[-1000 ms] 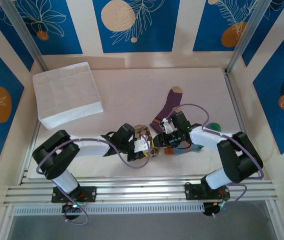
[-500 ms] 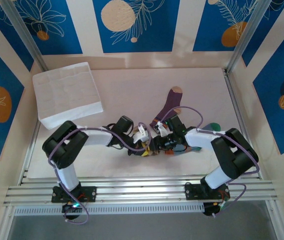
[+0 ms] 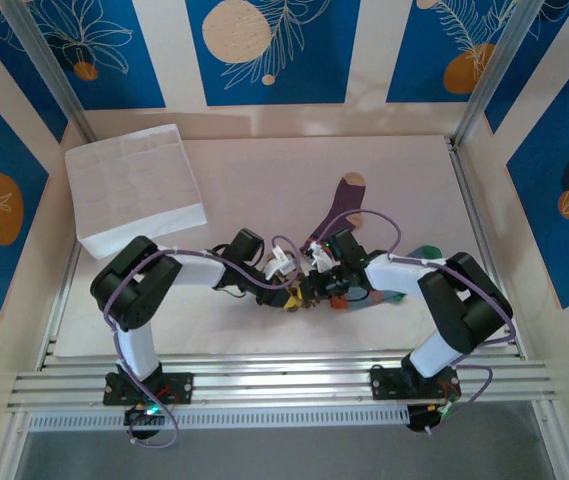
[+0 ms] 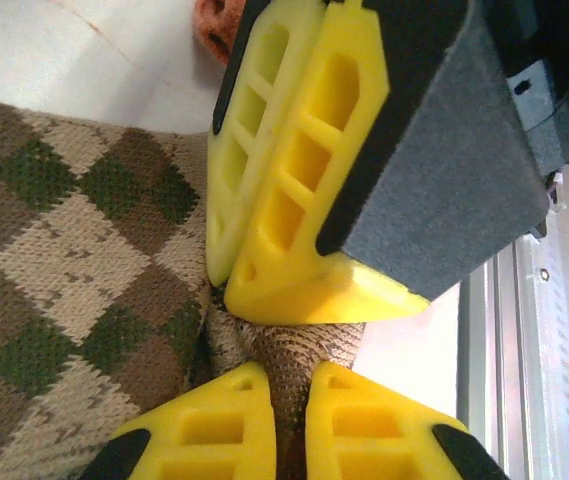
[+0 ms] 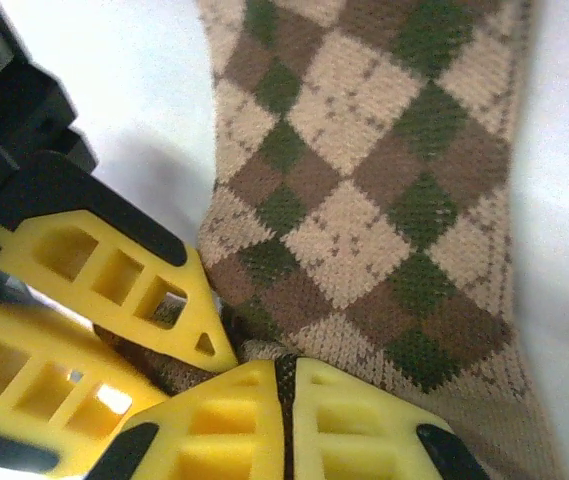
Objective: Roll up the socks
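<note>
I had the brown diamond-patterned sock (image 5: 364,180) flat at the front middle of the desk (image 3: 264,170), left fingers (image 4: 364,420) pinching a bunched fold of its end — right fingers (image 5: 354,420) pressed together just beside — to start the roll there, I judged.

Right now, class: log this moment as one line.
left gripper: shut on diamond sock | right gripper: shut on same sock | purple sock: lying flat

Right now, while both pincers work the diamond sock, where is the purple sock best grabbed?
At its tan toe, coming straight down from above. The purple sock lies flat with that end free on the table; its cuff end is crowded by the right arm.
</note>
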`<state>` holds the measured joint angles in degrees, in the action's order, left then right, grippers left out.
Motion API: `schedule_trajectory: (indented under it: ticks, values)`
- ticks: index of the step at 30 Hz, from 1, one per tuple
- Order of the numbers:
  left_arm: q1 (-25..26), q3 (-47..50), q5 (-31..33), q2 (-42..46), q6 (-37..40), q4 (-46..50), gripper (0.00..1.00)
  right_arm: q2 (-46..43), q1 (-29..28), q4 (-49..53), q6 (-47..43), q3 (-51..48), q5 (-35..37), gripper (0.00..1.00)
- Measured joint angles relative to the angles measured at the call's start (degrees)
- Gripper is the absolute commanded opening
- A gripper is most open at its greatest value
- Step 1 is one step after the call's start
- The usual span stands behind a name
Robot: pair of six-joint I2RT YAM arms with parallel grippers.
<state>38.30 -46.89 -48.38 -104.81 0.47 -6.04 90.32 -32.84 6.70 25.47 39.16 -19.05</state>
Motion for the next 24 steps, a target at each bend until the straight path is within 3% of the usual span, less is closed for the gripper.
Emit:
schedule_trajectory:
  ticks: [6, 15, 24]
  values:
    - [-0.1, 6.4, 4.2, 6.5, 3.8, -4.9, 0.27, 3.5, -0.1, 2.6, 1.7, 3.2, -0.7, 0.0]
    - [1.4, 17.6, 13.6, 23.8, 17.3, -12.2, 0.39, 7.7, 1.7, 6.7, 2.8, 6.7, -5.0, 0.0]
    - [13.9, 19.4, 32.3, 25.8, 35.7, -14.9, 0.46, 10.4, 2.7, 9.4, 2.7, 8.9, -8.5, 0.0]
